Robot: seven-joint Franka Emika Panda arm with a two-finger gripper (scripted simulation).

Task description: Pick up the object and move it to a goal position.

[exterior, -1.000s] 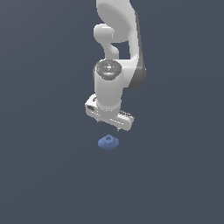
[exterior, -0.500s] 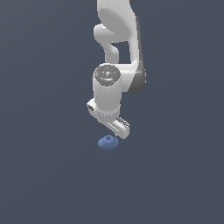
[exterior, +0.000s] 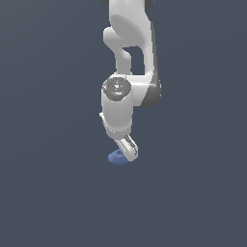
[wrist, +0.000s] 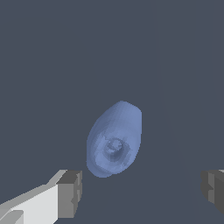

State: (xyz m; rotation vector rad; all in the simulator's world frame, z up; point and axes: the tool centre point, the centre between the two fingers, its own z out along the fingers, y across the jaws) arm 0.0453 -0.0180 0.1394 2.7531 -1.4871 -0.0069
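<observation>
Resting on a plain dark grey-blue floor (exterior: 48,193), the object (wrist: 114,140) sits under the gripper (wrist: 142,188), fingers spread apart.

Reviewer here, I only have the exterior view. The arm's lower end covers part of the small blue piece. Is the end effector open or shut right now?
Observer: Open. In the wrist view the two dark finger pads stand wide apart, and the end effector holds nothing.
Operator: Is the piece between the fingers?
Observer: Not yet. The small matte blue lumpy piece lies on the dark grey floor beyond the fingertips, nearer the pad with the white finger behind it than the other.
Operator: Any detail on its top?
Observer: Yes, a raised knob with a dimple, and the piece is narrower than the gap between the pads.
</observation>
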